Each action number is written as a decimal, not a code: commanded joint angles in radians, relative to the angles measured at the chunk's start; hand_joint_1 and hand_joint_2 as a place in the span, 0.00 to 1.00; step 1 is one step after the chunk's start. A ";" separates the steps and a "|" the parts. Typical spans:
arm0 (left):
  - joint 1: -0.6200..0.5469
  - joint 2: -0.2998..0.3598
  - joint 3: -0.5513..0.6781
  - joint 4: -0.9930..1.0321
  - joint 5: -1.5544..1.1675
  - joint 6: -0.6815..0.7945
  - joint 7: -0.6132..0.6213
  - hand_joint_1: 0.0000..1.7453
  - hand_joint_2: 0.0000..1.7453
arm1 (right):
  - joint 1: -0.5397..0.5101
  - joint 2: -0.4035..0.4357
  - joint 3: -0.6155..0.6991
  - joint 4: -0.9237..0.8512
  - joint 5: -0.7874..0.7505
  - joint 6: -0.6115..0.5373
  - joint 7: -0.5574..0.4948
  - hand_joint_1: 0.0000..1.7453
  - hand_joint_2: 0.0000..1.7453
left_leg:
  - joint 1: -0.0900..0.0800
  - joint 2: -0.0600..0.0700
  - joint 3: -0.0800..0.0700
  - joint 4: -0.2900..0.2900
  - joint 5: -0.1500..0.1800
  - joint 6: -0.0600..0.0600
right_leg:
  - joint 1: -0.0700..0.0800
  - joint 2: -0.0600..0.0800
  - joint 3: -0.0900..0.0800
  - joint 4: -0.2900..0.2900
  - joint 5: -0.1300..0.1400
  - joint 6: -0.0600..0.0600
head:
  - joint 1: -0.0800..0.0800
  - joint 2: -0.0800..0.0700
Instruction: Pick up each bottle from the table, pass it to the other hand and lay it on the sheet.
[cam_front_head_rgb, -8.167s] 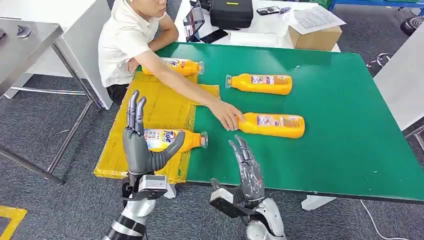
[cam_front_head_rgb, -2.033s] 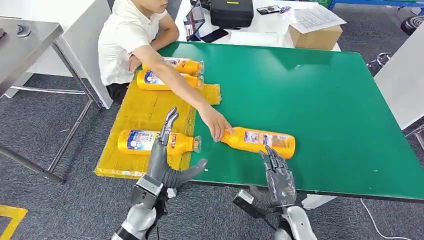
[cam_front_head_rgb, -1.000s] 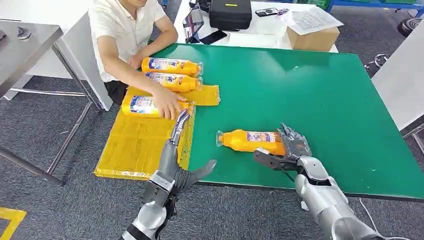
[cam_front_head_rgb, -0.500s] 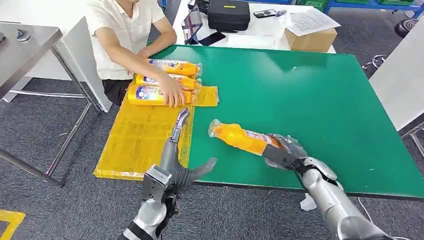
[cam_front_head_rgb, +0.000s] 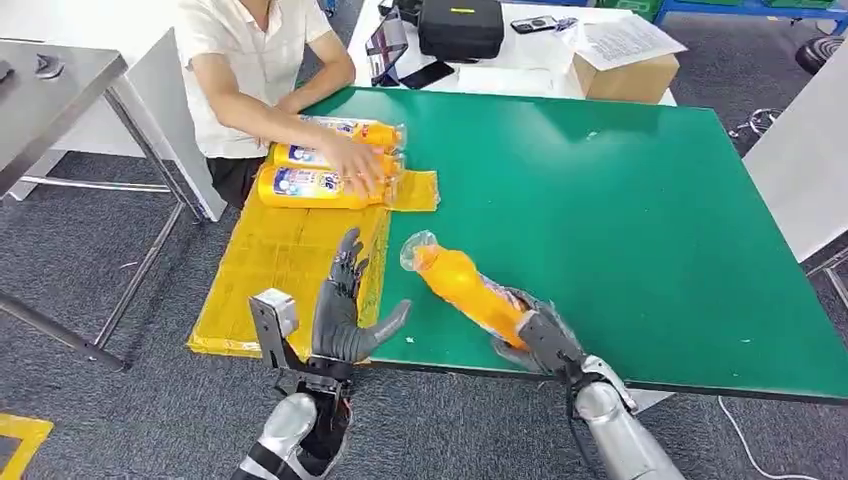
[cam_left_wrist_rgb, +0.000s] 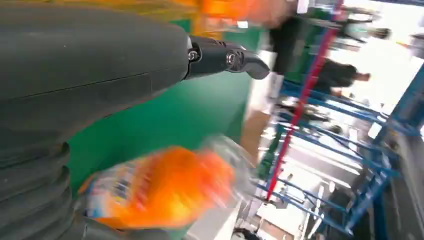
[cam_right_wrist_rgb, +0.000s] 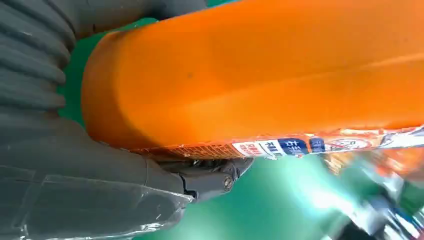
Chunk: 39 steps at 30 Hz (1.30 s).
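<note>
**Item: orange bottle, held aloft, handover pending**

While the right hand (cam_front_head_rgb: 530, 338) grips the orange detergent bottle (cam_front_head_rgb: 465, 283) by its base end, the capped neck juts up and toward the left hand (cam_front_head_rgb: 345, 315), clear of the green desk (cam_front_head_rgb: 640, 220).

Risk: the hold sits at one end only, so the long body could lever out or twist in the fingers; its clear wrapping looks slippery. A mistimed release would likely drop it at the desk edge.

Pose: left hand upright, palm facing the bottle, fingers spread, holding nothing, near the yellow sheet (cam_front_head_rgb: 280, 275). A person's hand (cam_front_head_rgb: 355, 165) rests on three bottles (cam_front_head_rgb: 315, 185) lying there.
</note>
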 joint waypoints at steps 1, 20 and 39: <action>0.002 0.085 -0.074 0.073 0.201 -0.117 0.122 0.00 1.00 | 0.186 0.200 0.084 -0.302 -0.163 -0.179 -0.010 1.00 1.00 | 0.001 0.002 -0.003 -0.002 0.000 -0.003 | 0.001 0.003 -0.005 0.000 0.000 -0.003 | 0.000 0.000; -0.103 0.055 -0.059 0.296 0.211 -0.190 0.226 0.00 1.00 | 0.056 0.244 0.317 -0.160 -0.052 -0.179 -0.024 1.00 1.00 | 0.001 0.001 -0.013 -0.001 0.001 -0.004 | 0.001 0.003 -0.012 0.001 0.000 -0.003 | 0.000 0.000; -0.192 0.041 0.051 0.340 0.494 -0.221 0.241 0.00 1.00 | 0.065 0.251 0.492 -0.229 -0.062 -0.298 -0.054 0.92 1.00 | 0.001 -0.002 -0.014 0.000 0.002 -0.005 | 0.001 -0.001 -0.013 0.003 -0.001 -0.003 | 0.000 0.000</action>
